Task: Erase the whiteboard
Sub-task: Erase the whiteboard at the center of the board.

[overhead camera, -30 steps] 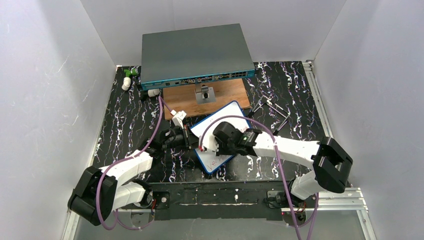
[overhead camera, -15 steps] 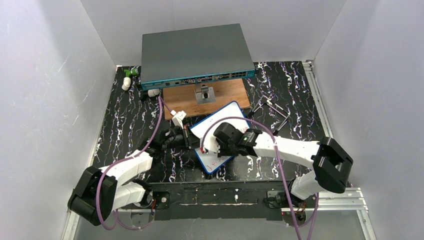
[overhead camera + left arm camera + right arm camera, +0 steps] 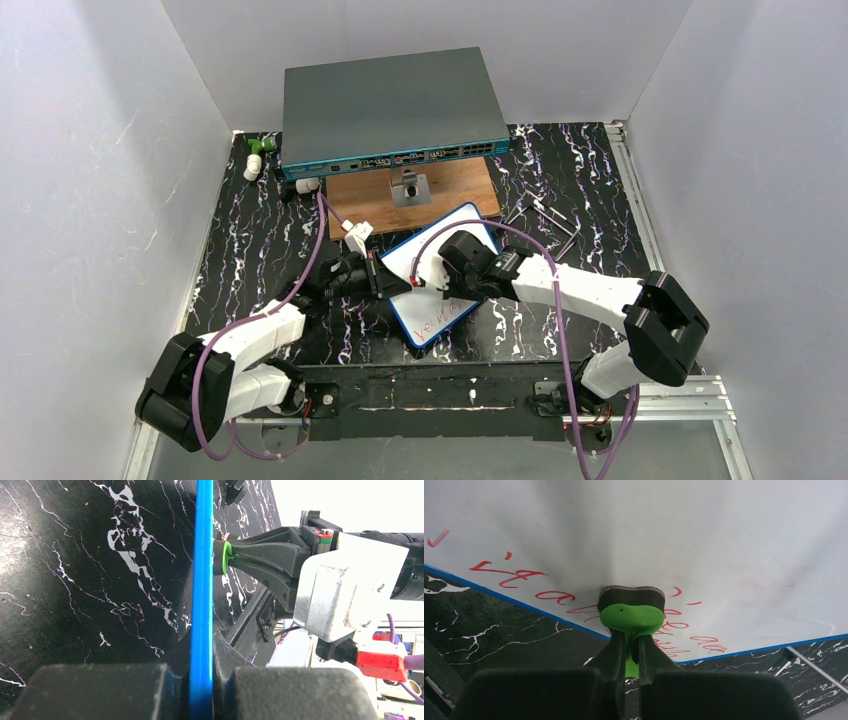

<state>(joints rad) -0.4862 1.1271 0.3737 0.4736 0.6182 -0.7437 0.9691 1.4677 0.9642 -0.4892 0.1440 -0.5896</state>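
The whiteboard (image 3: 466, 224) lies at an angle on the black marbled table, white with a blue frame, red writing at its near end (image 3: 436, 322). My left gripper (image 3: 386, 279) is shut on the board's left edge; in the left wrist view the blue frame (image 3: 202, 580) runs edge-on between the jaws of the left gripper (image 3: 202, 680). My right gripper (image 3: 428, 274) is shut on a green eraser (image 3: 631, 616), whose dark pad presses on the whiteboard (image 3: 684, 525) just above red handwriting. The eraser (image 3: 226, 557) also shows from the side, touching the board.
A large grey-teal network switch (image 3: 390, 100) stands at the back, with a brown wooden board (image 3: 455, 188) in front of it. My left arm's white wrist camera, on a purple cable (image 3: 355, 232), is left of the whiteboard. Thin metal rods (image 3: 548, 225) lie to its right. Small white and green parts (image 3: 255, 157) sit far left.
My right gripper has slid the eraser away from me and to the right along the board. The left gripper has kept its hold on the edge.
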